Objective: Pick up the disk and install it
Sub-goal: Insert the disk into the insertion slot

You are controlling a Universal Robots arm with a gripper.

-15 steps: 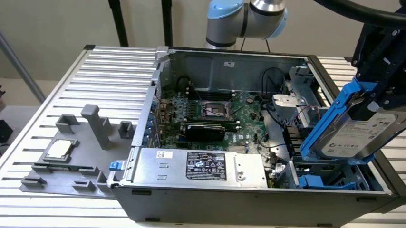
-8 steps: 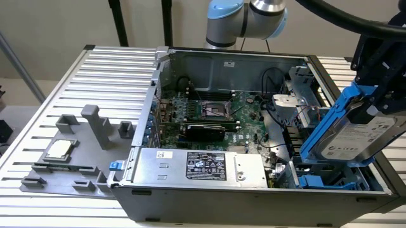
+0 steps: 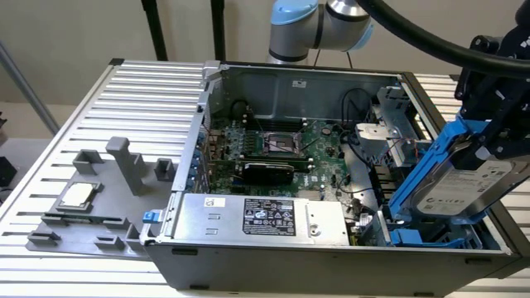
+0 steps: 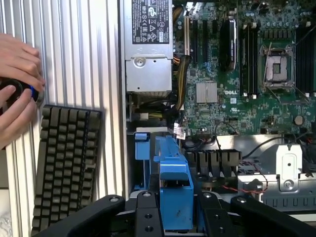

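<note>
The disk (image 3: 465,183), a silver-grey drive with a white label clipped in a blue frame (image 3: 431,161), hangs tilted on edge over the open computer case (image 3: 331,254), at the exterior view's right. My gripper (image 3: 490,139) is shut on its upper end. In the wrist view the blue frame (image 4: 174,182) sits between my black fingers (image 4: 148,215), and the gripper (image 4: 177,219) is above the case's drive bay. The disk's lower corner is just above a blue caddy (image 3: 422,238) in the bay; I cannot tell whether they touch.
Inside the case are the motherboard (image 3: 282,149), the power supply (image 3: 265,217) and loose cables. A grey fixture (image 3: 83,217) with a small silver chip (image 3: 76,195) lies on the slatted table. A keyboard (image 4: 64,163) and a person's hand (image 4: 17,89) are beside the case.
</note>
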